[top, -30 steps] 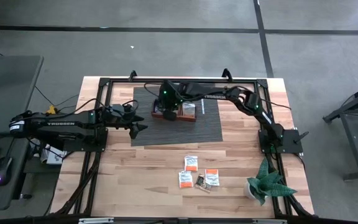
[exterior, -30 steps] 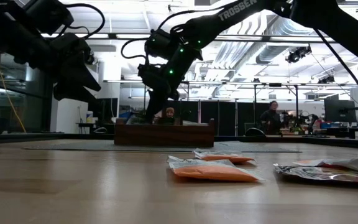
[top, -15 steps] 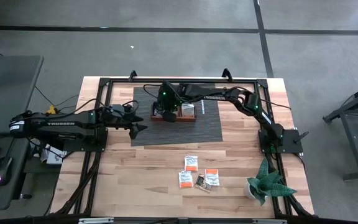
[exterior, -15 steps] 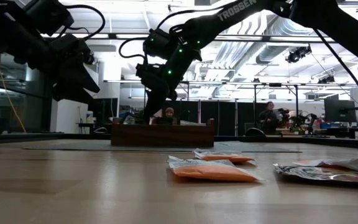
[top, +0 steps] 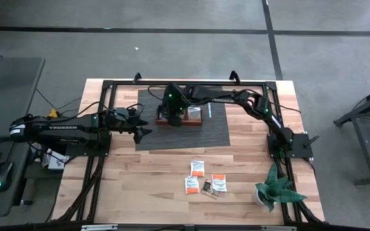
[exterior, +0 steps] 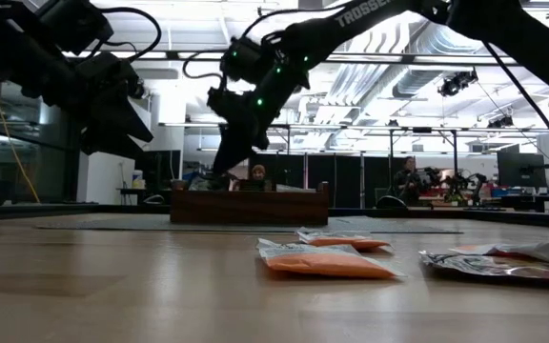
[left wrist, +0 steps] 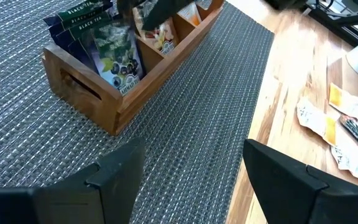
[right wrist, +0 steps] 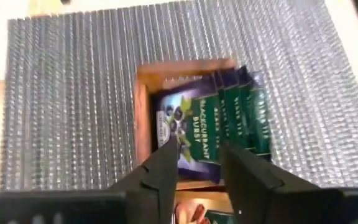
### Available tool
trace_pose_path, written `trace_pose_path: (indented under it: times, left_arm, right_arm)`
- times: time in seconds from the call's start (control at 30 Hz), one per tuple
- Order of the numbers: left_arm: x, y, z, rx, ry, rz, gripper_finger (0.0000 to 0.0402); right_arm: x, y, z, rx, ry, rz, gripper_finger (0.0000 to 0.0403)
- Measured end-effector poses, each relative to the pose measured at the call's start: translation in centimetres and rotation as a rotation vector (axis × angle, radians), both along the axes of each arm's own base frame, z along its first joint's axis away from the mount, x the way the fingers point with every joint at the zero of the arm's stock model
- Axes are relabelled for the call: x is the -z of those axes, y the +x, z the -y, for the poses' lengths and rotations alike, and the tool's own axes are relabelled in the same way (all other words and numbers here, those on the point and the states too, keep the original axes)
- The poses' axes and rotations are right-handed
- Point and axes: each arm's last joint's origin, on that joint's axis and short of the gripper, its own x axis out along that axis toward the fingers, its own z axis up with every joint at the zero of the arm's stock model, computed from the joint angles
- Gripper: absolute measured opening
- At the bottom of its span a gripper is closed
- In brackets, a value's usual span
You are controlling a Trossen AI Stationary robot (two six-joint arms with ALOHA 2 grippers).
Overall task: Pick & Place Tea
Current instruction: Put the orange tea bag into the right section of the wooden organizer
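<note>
The right hand [top: 171, 115] is held just above the left end compartment of the wooden tray [top: 199, 122], which stands on the grey woven mat [top: 214, 131] at the far middle of the worktop [top: 140, 173]. In the right wrist view its two fingers [right wrist: 166, 168] are seen parted, with nothing between them, over a row of dark green sachets [right wrist: 197, 134] packed upright in that compartment. Whether the fingertips touch the sachets cannot be told from these views. In the low view the right arm is seen slanting down to the tray's left end [exterior: 193, 205].

The left hand [top: 143, 125] is held over the left part of the mat, just left of the tray and apart from it. Its fingers [left wrist: 120, 171] are spread wide in the left wrist view and nothing is held. From that view, the tray [left wrist: 135, 93] is shown with dark sachets [left wrist: 114, 59] in its nearest compartment and lighter sachets [left wrist: 160, 34] in the next one.

Loose sachets are left on the bare wood at the near right: an orange-and-white sachet [top: 198, 168] farthest, another [top: 190, 185] to the near left, a third [top: 219, 182] to the right, and a dark sachet [top: 207, 188] between those two. A potted plant [top: 276, 186] stands to their right, by the right arm's base.
</note>
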Motion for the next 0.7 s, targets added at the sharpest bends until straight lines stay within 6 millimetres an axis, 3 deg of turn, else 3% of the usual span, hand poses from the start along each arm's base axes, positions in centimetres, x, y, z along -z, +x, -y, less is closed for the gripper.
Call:
trace_pose_path:
  times: [0.23, 0.43, 0.6, 0.7]
  left_arm:
    - [0.0, 0.0, 0.0, 0.0, 0.0, 0.001, 0.0271]
    - [0.0, 0.0, 0.0, -0.001, 0.001, 0.001, 0.0271]
    - [0.0, 0.0, 0.0, -0.004, 0.003, 0.001, 0.0271]
    - [0.0, 0.0, 0.0, -0.01, 0.007, 0.001, 0.0271]
  right_arm:
    - [-3.3, -1.1, -0.5, 0.006, -0.015, 0.031, 0.0133]
    - [-6.0, -2.7, -2.5, -0.027, 0.0, -0.02, 0.0134]
    - [-6.4, -4.4, -4.5, -0.071, 0.071, -0.175, 0.0134]
    - [-5.3, -5.4, -5.7, -0.094, 0.145, -0.293, 0.0134]
